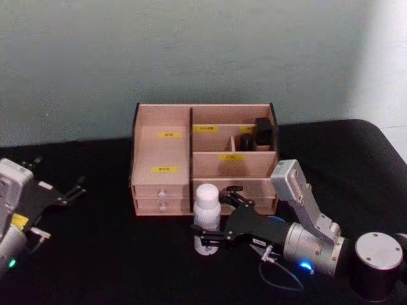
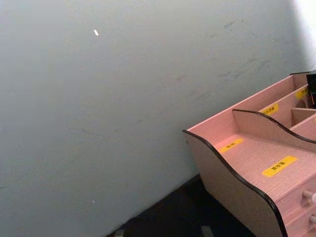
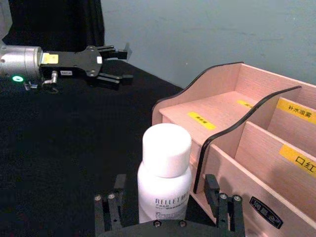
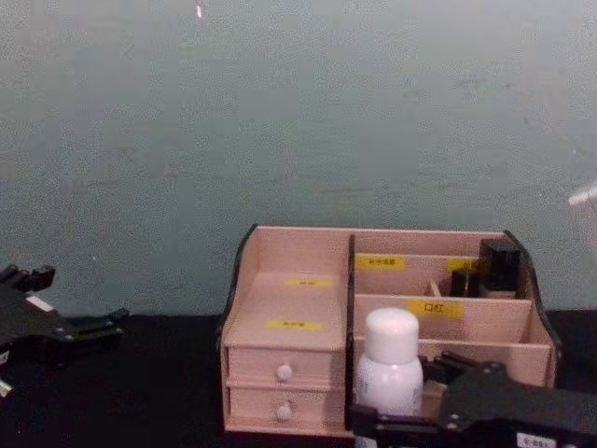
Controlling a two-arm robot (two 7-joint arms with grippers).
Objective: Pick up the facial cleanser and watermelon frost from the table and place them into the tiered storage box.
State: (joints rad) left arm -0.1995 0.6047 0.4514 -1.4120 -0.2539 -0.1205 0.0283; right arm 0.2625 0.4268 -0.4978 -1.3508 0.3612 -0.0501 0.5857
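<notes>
Black table bears upright white round-capped facial cleanser, right pincer spread around it.

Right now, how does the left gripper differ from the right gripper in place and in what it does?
The left gripper sits at the left side of the table, away from the box; the right gripper is close in front of it. The left gripper is empty; the right gripper has the white bottle between its fingers, with gaps on both sides. Both are open.
</notes>
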